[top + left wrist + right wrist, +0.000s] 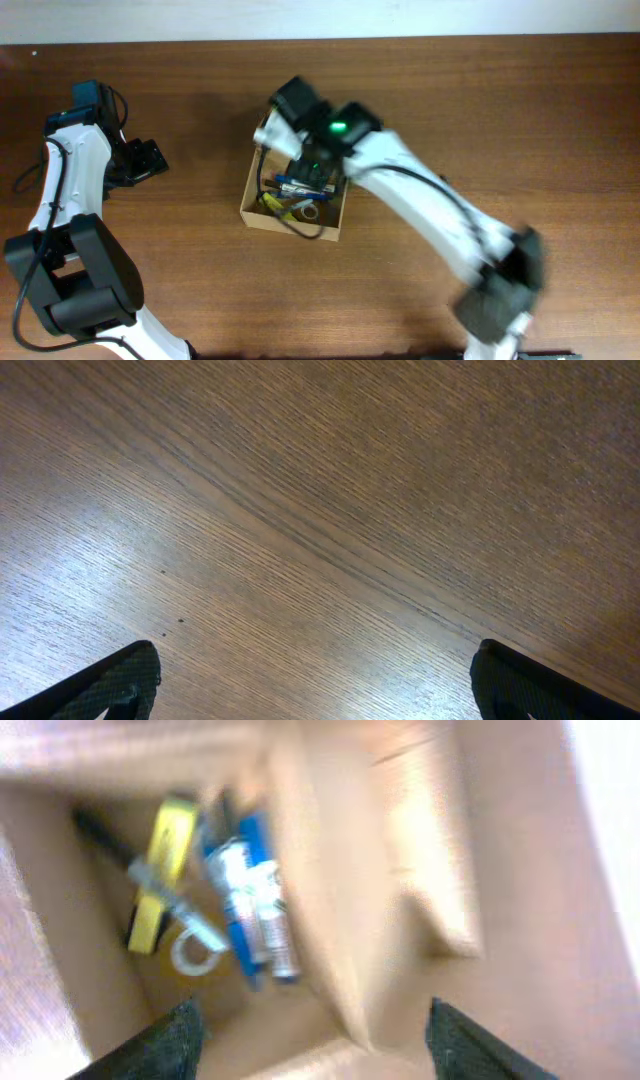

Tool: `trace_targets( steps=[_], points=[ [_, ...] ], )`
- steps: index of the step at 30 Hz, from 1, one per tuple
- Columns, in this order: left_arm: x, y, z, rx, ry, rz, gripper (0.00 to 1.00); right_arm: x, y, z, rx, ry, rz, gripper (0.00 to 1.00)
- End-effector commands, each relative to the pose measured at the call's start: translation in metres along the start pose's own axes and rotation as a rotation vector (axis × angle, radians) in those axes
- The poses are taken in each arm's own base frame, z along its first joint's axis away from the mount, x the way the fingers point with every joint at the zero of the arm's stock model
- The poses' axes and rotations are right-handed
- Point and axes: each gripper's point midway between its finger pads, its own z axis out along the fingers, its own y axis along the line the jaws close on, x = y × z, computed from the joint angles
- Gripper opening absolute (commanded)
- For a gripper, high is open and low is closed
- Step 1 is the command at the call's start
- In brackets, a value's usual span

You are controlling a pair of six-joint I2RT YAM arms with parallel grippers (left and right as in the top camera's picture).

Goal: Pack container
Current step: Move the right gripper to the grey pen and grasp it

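The tan cardboard container (262, 214) sits open at the table's middle, with blue, yellow and black pens and markers (300, 192) inside. My right gripper (315, 170) hovers over its far side, open and empty. In the right wrist view the container's inner wall (330, 890) runs between the fingers (313, 1040), and blue markers (250, 900), a yellow one (165, 860) and a white ring (192, 952) lie on the bottom; the view is blurred. My left gripper (150, 160) is open and empty at the far left, over bare wood (320, 685).
The wooden table (520, 120) stretches all around the container. The right arm's white link (420, 200) crosses the table to the right of the box. The table's back edge meets a white wall (400, 15).
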Motion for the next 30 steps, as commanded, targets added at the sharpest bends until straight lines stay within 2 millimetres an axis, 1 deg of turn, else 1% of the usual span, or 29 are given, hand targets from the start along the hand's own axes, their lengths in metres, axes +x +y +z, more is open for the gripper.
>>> trace_targets(
  steps=[1,3,4,5,6,7,9,11,12,14,15,16,18,19,20,22,25,27,30],
  points=[
    [0.001,0.0,0.0,0.006,0.003,0.01,1.0,0.006,-0.07,-0.132,0.254,-0.242,0.284,0.75],
    [0.001,0.0,0.0,0.006,0.003,0.01,1.0,0.025,-0.093,-0.171,0.315,-0.308,0.393,0.74],
    [0.001,0.0,0.0,0.006,0.003,0.01,1.0,0.042,-0.11,-0.192,0.36,-0.338,0.466,0.75],
    [0.001,0.0,0.0,0.006,0.003,0.01,1.0,0.055,-0.121,-0.203,0.39,-0.349,0.513,0.75],
    [0.001,0.0,0.0,0.006,0.003,0.01,1.0,0.069,-0.132,-0.212,0.419,-0.35,0.568,0.75],
    [0.001,0.0,0.0,0.006,0.003,0.01,1.0,0.09,-0.146,-0.218,0.451,-0.336,0.64,0.74],
    [0.001,0.0,0.0,0.006,0.003,0.01,1.0,0.122,-0.162,-0.217,0.471,-0.292,0.746,0.74],
    [0.001,0.0,0.0,0.006,0.003,0.01,1.0,0.151,-0.17,-0.198,0.428,-0.227,0.814,0.74],
    [0.001,0.0,0.0,0.006,0.003,0.01,1.0,0.165,-0.173,-0.184,0.401,-0.184,0.847,0.74],
    [0.001,0.0,0.0,0.006,0.003,0.01,1.0,0.196,-0.172,-0.146,0.321,-0.076,0.924,0.74],
    [0.001,0.0,0.0,0.006,0.003,0.01,1.0,0.209,-0.17,-0.125,0.277,-0.026,0.95,0.72],
    [0.001,0.0,0.0,0.006,0.003,0.01,1.0,0.222,-0.165,-0.102,0.228,0.029,0.975,0.7],
    [0.001,0.0,0.0,0.006,0.003,0.01,1.0,0.243,-0.154,-0.062,0.146,0.116,1.012,0.68],
    [0.001,0.0,0.0,0.006,0.003,0.01,1.0,0.254,-0.146,-0.04,0.099,0.168,1.028,0.64],
    [0.001,0.0,0.0,0.006,0.003,0.01,1.0,0.262,-0.138,-0.023,0.067,0.212,1.037,0.61],
    [0.001,0.0,0.0,0.006,0.003,0.01,1.0,0.283,-0.11,0.028,-0.044,0.329,1.053,0.61],
    [0.001,0.0,0.0,0.006,0.003,0.01,1.0,0.3,-0.089,0.061,-0.106,0.412,1.059,0.6],
    [0.001,0.0,0.0,0.006,0.003,0.01,1.0,0.309,-0.077,0.078,-0.134,0.45,1.06,0.59],
    [0.001,0.0,0.0,0.006,0.003,0.01,1.0,0.315,-0.07,0.09,-0.146,0.464,1.058,0.58]
  ],
)
